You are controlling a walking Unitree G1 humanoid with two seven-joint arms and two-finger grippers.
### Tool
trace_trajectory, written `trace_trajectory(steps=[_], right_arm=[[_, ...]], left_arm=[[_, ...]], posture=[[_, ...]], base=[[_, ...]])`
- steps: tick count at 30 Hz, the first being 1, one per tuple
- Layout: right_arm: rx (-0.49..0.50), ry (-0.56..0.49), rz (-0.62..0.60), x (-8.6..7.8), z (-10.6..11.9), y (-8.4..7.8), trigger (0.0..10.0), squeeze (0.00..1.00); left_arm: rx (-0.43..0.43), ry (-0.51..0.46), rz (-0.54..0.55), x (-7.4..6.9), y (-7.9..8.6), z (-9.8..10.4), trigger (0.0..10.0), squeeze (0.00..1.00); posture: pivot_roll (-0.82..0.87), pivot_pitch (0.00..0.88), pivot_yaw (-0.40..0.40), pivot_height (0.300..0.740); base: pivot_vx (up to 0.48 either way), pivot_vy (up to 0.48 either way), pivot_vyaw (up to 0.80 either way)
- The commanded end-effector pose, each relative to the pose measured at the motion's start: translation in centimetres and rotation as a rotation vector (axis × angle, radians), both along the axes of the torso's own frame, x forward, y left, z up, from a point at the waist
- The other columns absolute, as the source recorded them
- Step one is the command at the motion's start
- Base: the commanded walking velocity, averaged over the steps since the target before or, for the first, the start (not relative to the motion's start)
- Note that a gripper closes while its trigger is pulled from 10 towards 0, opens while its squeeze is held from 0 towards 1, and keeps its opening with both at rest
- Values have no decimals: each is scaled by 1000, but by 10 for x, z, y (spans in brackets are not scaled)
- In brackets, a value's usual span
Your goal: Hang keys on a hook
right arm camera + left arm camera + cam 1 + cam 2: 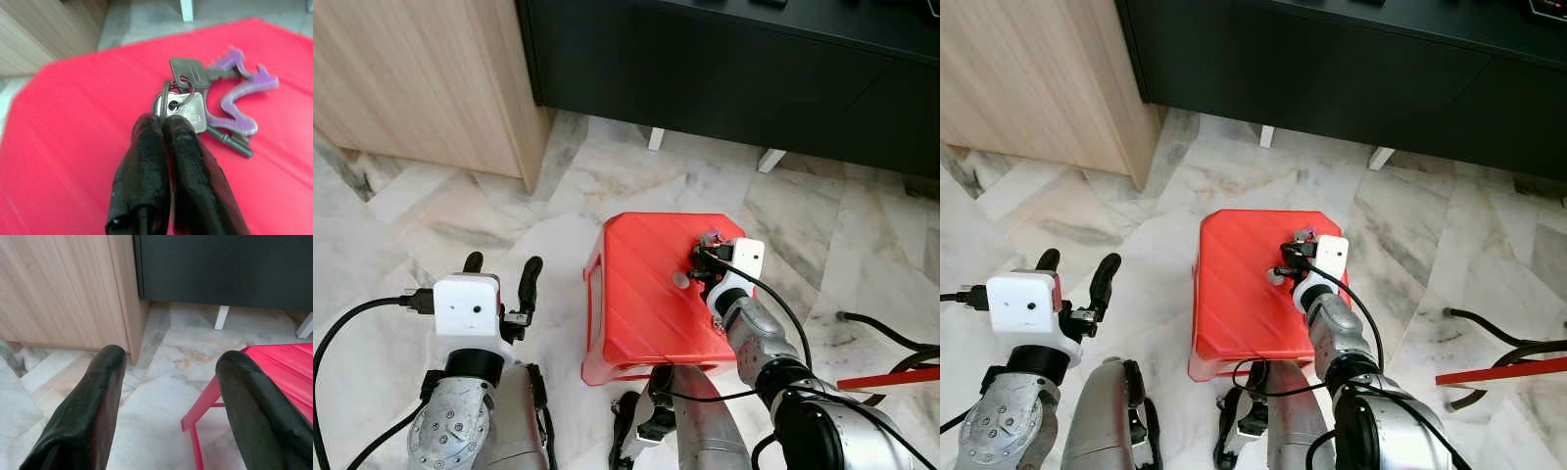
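A bunch of keys (188, 100) on a ring, with a purple animal-shaped tag (242, 95), lies on the top of a red plastic stool (636, 304). My right gripper (164, 122) is shut on the key ring, its black fingers pressed together low over the right side of the stool (73, 127). In the eye views this gripper (702, 262) sits beside the keys (710, 238). Over the marble floor to the left of the stool, my left gripper (499, 272) is held open with nothing between its fingers (93, 401).
A light wooden cabinet (421, 78) stands at the back left. Behind the stool is a black cabinet (734, 69) on white legs (656, 138). Black cables (891, 338) and a red rod (886, 379) lie on the floor at the right.
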State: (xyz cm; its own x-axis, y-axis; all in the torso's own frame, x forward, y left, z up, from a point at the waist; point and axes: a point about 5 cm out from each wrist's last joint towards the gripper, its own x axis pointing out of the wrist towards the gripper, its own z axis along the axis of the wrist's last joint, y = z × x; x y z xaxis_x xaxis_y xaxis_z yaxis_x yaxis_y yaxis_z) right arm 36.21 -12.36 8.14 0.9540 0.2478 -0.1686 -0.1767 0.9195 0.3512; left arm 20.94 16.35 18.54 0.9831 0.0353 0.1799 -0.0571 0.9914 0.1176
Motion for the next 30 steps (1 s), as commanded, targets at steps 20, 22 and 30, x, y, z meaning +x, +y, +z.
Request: trace_trajectory(steps=[20,22,30], right_arm=[[36,-153,-51,-12,0,-13,10000,0],[38,-157,-72,-14,-1,-19,10000,0],[10,-93,-136,-24,-17,-33,10000,0]], left_arm=[[52,90,44,24,24,-56,10000,0],[59,105,65,25,31,-66,10000,0],[35,102,77,39,37,-75,10000,0]], posture=[[195,104,-212,613],[192,63,-211,613],[199,0,-198,652]], base=[[0,0,0],[0,0,0],[0,0,0]])
